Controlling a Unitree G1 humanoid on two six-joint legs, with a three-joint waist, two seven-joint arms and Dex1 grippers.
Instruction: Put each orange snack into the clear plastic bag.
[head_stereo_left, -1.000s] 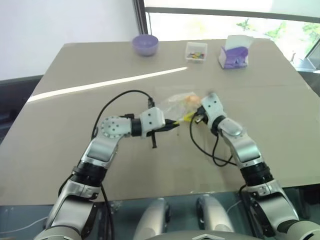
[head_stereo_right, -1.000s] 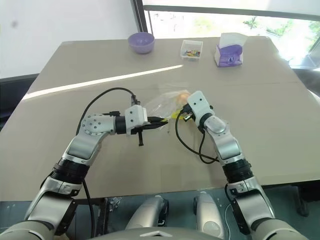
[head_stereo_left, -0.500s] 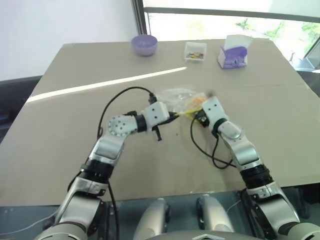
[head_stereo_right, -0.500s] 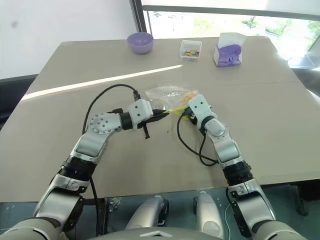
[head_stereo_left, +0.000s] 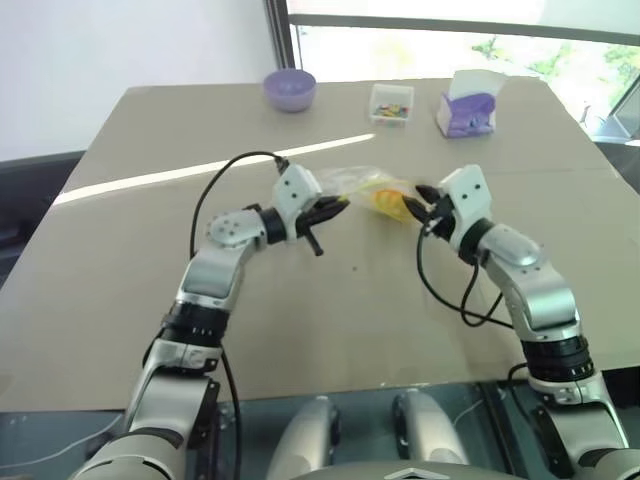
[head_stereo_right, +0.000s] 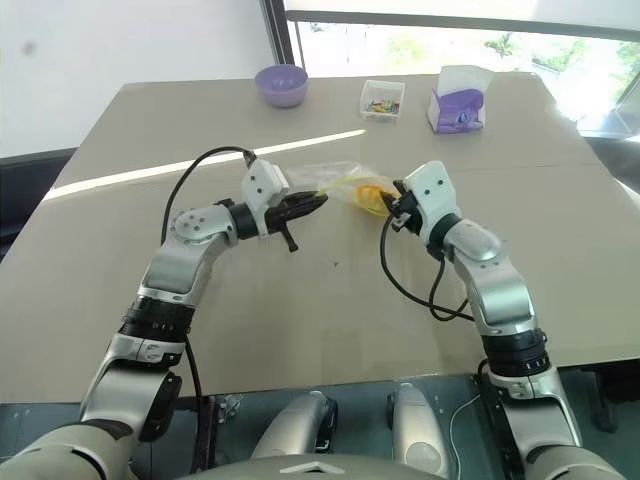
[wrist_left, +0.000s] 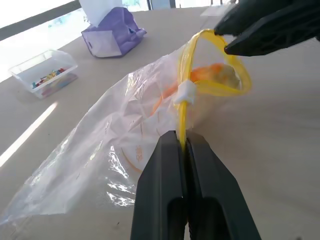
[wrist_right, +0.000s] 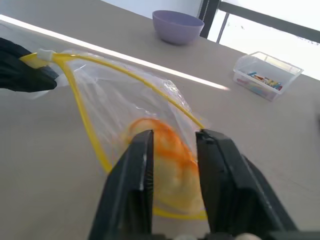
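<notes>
Pinching the yellow seal strip, my left gripper (wrist_left: 186, 145) is clenched on the clear plastic bag (wrist_left: 120, 140) above the table (head_stereo_left: 120, 280). Orange snack (wrist_right: 167, 155) lies inside. My right gripper (wrist_right: 172, 145) stands parted at the bag's mouth, grasping nothing.

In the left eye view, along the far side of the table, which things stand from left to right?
Purple bowl → small clear box of colourful bits → purple-and-white tissue box.
</notes>
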